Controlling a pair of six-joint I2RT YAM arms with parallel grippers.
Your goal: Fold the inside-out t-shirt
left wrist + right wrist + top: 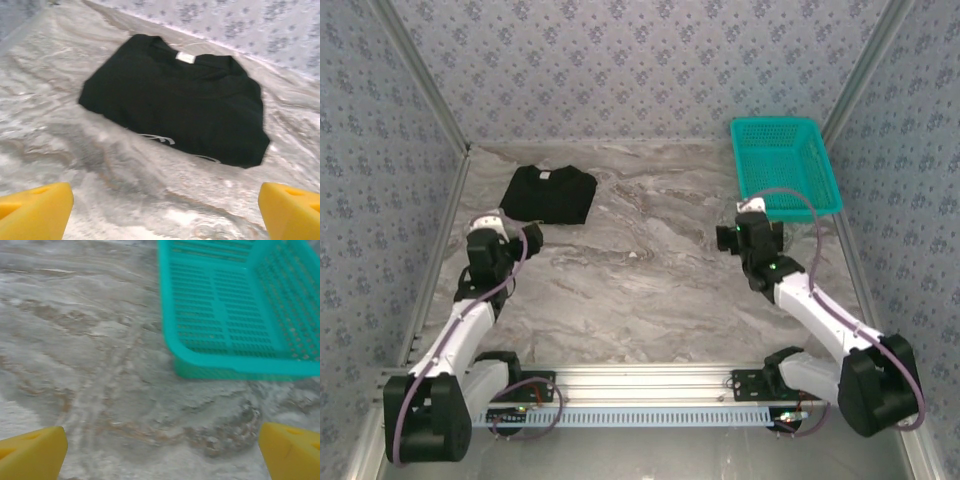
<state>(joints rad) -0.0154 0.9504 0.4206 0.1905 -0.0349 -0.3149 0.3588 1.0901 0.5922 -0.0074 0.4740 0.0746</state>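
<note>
The inside-out t-shirt (549, 193) lies folded into a compact black rectangle at the table's back left. In the left wrist view the t-shirt (175, 105) shows a pale neck label (185, 57) at its far edge and thin white lines of print along its near fold. My left gripper (523, 234) sits just in front of the shirt, apart from it; the left gripper (165, 212) is open, with bare table between its yellow fingertips (35, 210). My right gripper (751, 210) hovers near the basket; the right gripper (162, 452) is open and holds nothing.
A teal mesh basket (785, 165) stands at the back right, its near rim (240, 365) just ahead of my right gripper. Patterned walls close the table at the back and sides. Grey marbled table (640, 270) stretches between the arms.
</note>
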